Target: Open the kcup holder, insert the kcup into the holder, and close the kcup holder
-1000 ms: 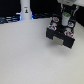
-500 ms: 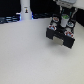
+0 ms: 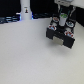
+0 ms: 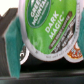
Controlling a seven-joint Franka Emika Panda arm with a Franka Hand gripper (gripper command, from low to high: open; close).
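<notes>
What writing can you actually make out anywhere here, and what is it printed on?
"DARK MAGIC": white letters on the bright green foil lid of the small round pod, wrist view.
"GREEN MOUNTAIN": in slanting lines inside a dark green oval on that same lid, partly cut off, so read with some doubt.
Small print under "DARK MAGIC": too blurred to read.
Reddish-topped pod beside it: letters too cut off to read.
Exterior view: nothing readable on the black boxy pod holder.

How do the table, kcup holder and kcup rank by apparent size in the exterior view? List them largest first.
1. table, by far the largest.
2. kcup holder.
3. kcup, only a small white cup with a green lid over the holder.
</notes>
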